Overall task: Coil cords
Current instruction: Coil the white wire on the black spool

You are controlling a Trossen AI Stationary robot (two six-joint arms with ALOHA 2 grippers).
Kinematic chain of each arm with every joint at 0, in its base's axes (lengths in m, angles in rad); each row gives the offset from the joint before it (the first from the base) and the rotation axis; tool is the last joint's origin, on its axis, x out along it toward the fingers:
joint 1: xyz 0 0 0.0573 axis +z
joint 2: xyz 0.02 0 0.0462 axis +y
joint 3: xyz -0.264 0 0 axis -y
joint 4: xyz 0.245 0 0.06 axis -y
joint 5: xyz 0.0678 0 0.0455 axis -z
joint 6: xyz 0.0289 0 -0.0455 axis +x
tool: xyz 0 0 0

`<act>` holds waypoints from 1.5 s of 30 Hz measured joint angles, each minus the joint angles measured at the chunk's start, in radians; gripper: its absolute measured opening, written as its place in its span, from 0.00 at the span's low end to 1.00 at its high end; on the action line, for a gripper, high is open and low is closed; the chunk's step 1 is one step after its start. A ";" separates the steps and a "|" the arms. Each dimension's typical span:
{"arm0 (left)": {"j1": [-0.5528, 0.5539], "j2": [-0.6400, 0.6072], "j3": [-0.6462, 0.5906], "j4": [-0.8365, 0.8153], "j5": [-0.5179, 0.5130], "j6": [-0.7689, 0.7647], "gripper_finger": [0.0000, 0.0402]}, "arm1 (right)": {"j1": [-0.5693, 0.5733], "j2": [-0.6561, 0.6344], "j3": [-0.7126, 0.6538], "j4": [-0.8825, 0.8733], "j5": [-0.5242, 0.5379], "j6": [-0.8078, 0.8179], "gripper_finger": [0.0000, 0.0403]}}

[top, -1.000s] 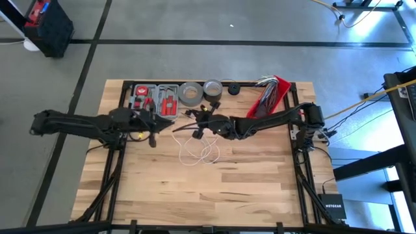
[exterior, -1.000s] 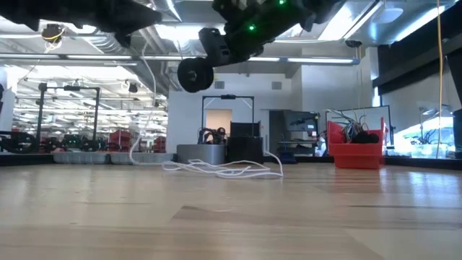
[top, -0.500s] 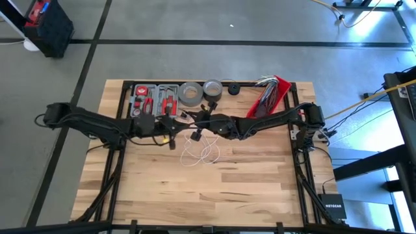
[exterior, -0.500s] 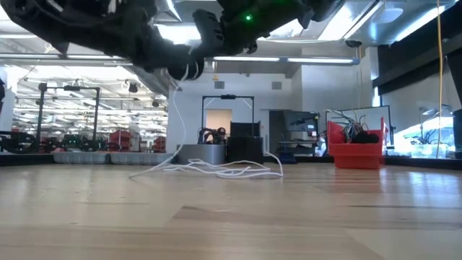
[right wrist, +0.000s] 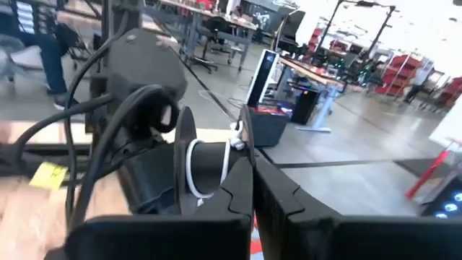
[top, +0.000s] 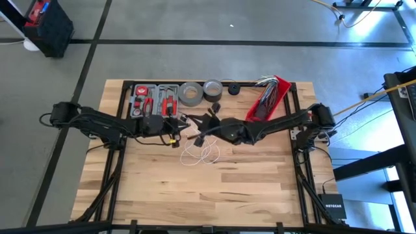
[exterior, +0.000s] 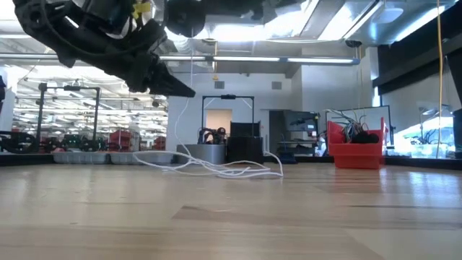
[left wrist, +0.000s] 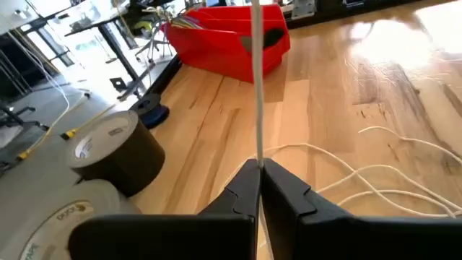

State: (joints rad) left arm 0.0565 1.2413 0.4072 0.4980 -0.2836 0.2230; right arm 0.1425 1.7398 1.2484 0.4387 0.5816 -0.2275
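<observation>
The thin white cord [top: 198,153] lies in loose loops on the wooden table [top: 195,195], left of its middle. One strand [exterior: 189,108] rises from the pile. My left gripper [left wrist: 258,170] comes in from the table's left, just above the pile, and is shut on that strand. My right gripper [right wrist: 249,180] comes from the right, close by and higher, shut on the rim of a black spool that has the cord wound on it. In the right wrist view a white loop [right wrist: 193,172] curves round the spool beside the fingers. My left gripper pinches one strand of the cord [left wrist: 258,148] between its two fingertips, coming from the table's left and slanting a little downward. The strand runs straight and taut up from the fingers, while the pile stays on the table. My right gripper is shut on the rim of the spool, its fingers about level. The loop beside them hangs clear of the table.
Along the far edge stand a red-and-grey tool tray [top: 154,99], two grey tape rolls [top: 190,94] [top: 212,88] and a red bin [top: 268,96] with wires. The near half of the table is bare wood.
My left gripper has gone toward the table's right edge and down, to just above the pile, and has rolled somewhat. My right gripper has risen. The strand between them now stands straight, and a loop of the pile has been drawn toward the table's left.
</observation>
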 joint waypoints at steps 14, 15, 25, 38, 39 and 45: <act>0.041 0.000 0.003 -0.097 -0.060 0.108 0.01 | 0.067 -0.043 -0.003 -0.079 0.161 -0.115 0.01; 0.041 0.000 0.003 -0.097 -0.060 0.110 0.01 | 0.071 -0.048 -0.003 -0.080 0.162 -0.116 0.01; 0.040 0.001 0.001 -0.125 -0.056 0.122 0.01 | 0.128 -0.067 -0.003 -0.084 0.207 -0.152 0.01; 0.042 0.001 -0.001 -0.149 -0.060 0.148 0.01 | 0.192 -0.068 -0.001 -0.079 0.281 -0.216 0.01; 0.042 -0.004 -0.001 -0.155 -0.061 0.148 0.01 | 0.192 -0.072 -0.001 -0.094 0.277 -0.216 0.01; 0.043 -0.142 -0.006 -0.213 -0.079 0.102 0.01 | 0.146 -0.112 0.009 -0.198 0.271 -0.193 0.01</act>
State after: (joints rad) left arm 0.0998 1.0989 0.4011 0.2854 -0.3624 0.3253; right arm 0.2880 1.6281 1.2571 0.2406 0.8521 -0.4205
